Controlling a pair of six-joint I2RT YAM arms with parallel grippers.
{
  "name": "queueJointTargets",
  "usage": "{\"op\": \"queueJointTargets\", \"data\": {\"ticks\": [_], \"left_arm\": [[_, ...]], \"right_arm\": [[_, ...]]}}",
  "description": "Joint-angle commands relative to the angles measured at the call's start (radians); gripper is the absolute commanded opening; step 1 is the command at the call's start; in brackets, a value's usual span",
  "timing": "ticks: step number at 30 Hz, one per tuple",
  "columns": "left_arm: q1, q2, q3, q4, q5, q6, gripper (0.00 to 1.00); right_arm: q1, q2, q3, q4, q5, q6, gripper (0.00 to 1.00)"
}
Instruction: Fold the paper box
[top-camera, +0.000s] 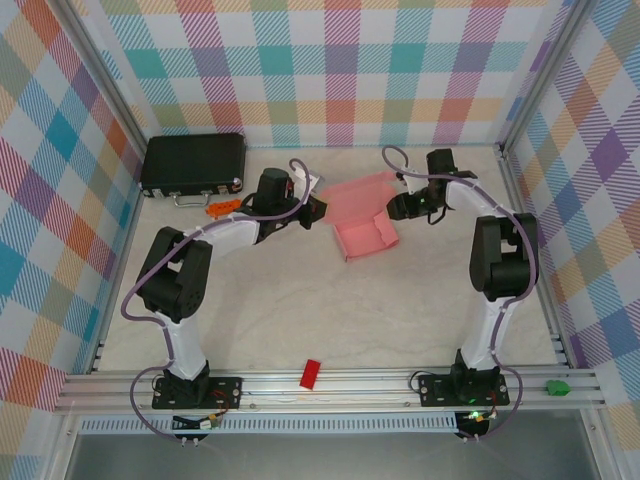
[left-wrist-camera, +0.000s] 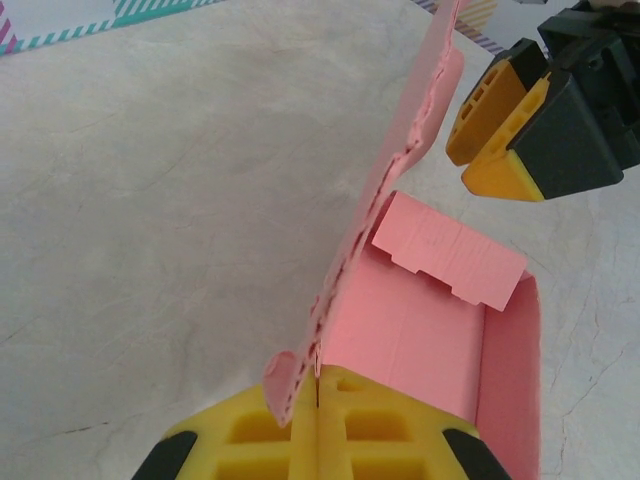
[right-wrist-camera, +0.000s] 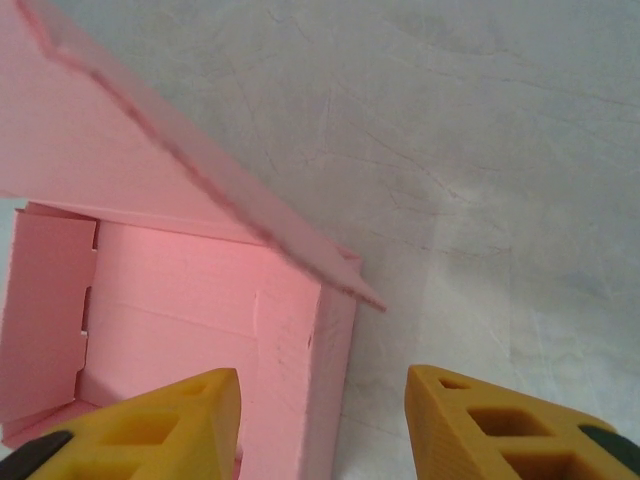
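Note:
The paper box (top-camera: 365, 220) is light-pink card, partly formed, lying mid-table with its lid flap (top-camera: 360, 192) raised toward the back. In the left wrist view the box (left-wrist-camera: 420, 330) shows its open inside, with a tabbed flap folded inward. My left gripper (top-camera: 316, 210) is shut on the box's left edge, and its yellow fingers (left-wrist-camera: 380, 430) pinch the thin card. My right gripper (top-camera: 397, 207) is open at the box's right side. Its fingers (right-wrist-camera: 165, 425) are still above the box's side wall (right-wrist-camera: 300, 380), clear of it, with the lid slanting overhead.
A black case (top-camera: 193, 164) lies at the back left, with small orange pieces (top-camera: 222, 207) just in front of it. A red block (top-camera: 310, 373) rests on the front rail and a green piece (top-camera: 556, 386) at the rail's right end. Checked walls enclose the table.

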Motion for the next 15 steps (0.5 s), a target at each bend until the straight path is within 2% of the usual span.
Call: {"op": "queueJointTargets", "data": {"ticks": [1, 15], "left_arm": [[0.009, 0.011, 0.033, 0.000, 0.033, 0.007, 0.00], [0.012, 0.034, 0.056, -0.025, 0.024, -0.019, 0.00]], "right_arm": [[0.011, 0.016, 0.022, -0.039, -0.009, -0.007, 0.46], [0.042, 0.060, 0.021, -0.060, 0.056, 0.049, 0.39]]}}
